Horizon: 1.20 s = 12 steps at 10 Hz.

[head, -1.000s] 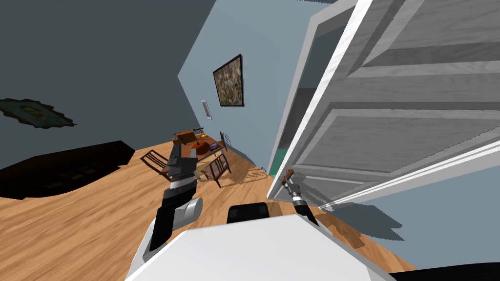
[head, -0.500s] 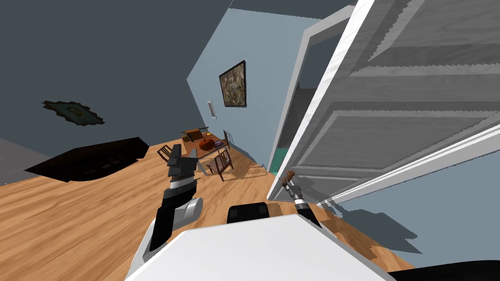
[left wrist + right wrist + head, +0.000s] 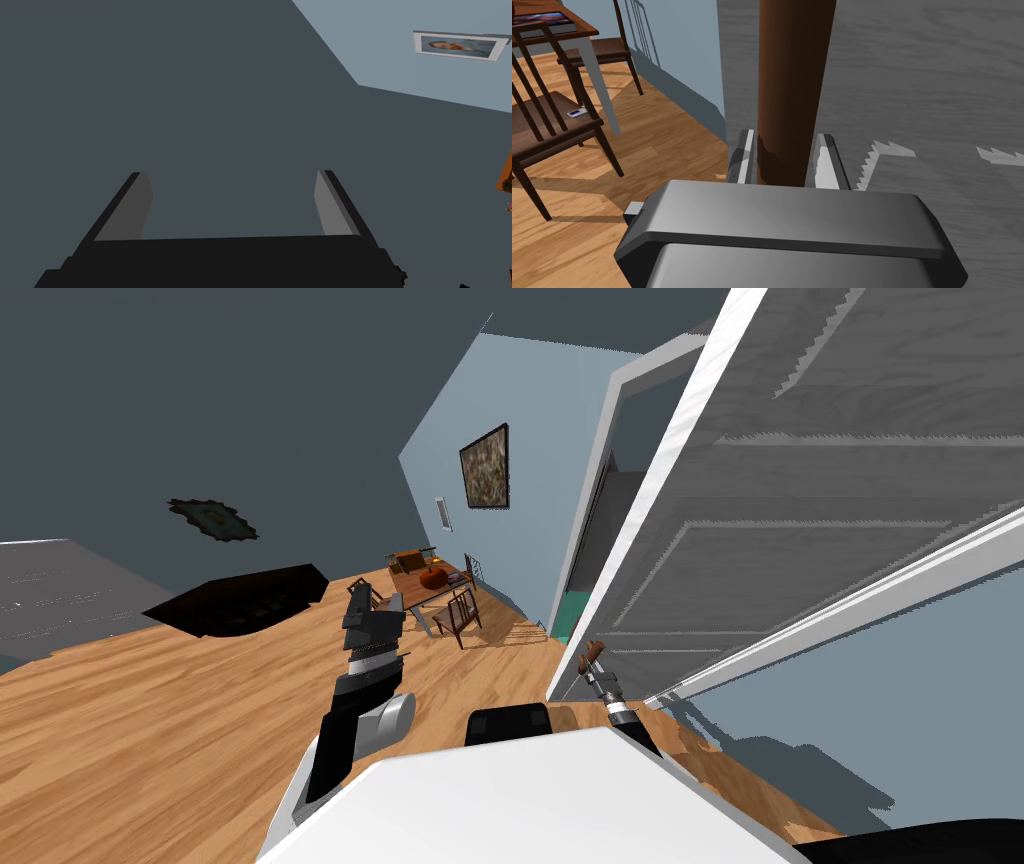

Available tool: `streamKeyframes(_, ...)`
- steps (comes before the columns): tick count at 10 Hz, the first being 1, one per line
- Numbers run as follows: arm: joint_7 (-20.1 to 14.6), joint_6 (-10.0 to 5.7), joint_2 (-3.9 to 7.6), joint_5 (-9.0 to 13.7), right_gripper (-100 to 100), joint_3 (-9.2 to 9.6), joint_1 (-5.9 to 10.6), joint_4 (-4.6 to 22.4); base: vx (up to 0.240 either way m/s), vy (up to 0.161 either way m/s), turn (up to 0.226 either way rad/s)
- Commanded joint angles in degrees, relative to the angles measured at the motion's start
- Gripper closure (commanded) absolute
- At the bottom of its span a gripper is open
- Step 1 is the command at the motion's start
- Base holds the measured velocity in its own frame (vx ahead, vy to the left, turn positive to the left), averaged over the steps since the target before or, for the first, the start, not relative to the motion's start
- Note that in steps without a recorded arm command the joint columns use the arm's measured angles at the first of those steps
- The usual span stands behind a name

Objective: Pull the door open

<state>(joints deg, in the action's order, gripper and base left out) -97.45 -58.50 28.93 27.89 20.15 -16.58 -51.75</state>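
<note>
Right wrist view: the right hand (image 3: 786,136) is clamped on the brown door handle (image 3: 794,75), one light finger pressed to each side of the bar. The grey panelled door (image 3: 922,90) lies just behind it. From the head camera the door stands ajar, its white free edge swung out from the pale door frame (image 3: 606,478), and the handle sits near that edge. On the wood floor (image 3: 180,738) beside the blue wall stand a table (image 3: 425,588) with an orange-red object on it and dark wooden chairs. The nearest chair (image 3: 547,125) carries a small white and blue item on its seat and stands apart from the door's edge. A framed picture (image 3: 485,466) hangs above the table. The left hand (image 3: 230,200) is raised over the floor on the left, fingers apart, holding nothing.
</note>
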Motion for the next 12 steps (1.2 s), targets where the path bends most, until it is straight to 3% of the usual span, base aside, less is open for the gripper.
streamKeyframes(1, -0.8, -1.34, 0.66, -0.4, 100, 0.65, -0.38, 0.6, -0.135, -0.028, 0.159)
streamKeyframes(8, -4.3, -6.74, 3.34, -1.9, 100, 3.25, -1.92, 3.2, -0.222, -0.049, 0.125)
streamKeyframes(9, -4.0, -6.44, 3.04, -1.8, 100, 3.03, -1.6, 3.2, -0.084, -0.019, 0.016)
streamKeyframes(12, -4.9, -7.68, 3.47, -2.3, 100, 3.72, -1.45, 4.4, -0.169, -0.046, 0.132)
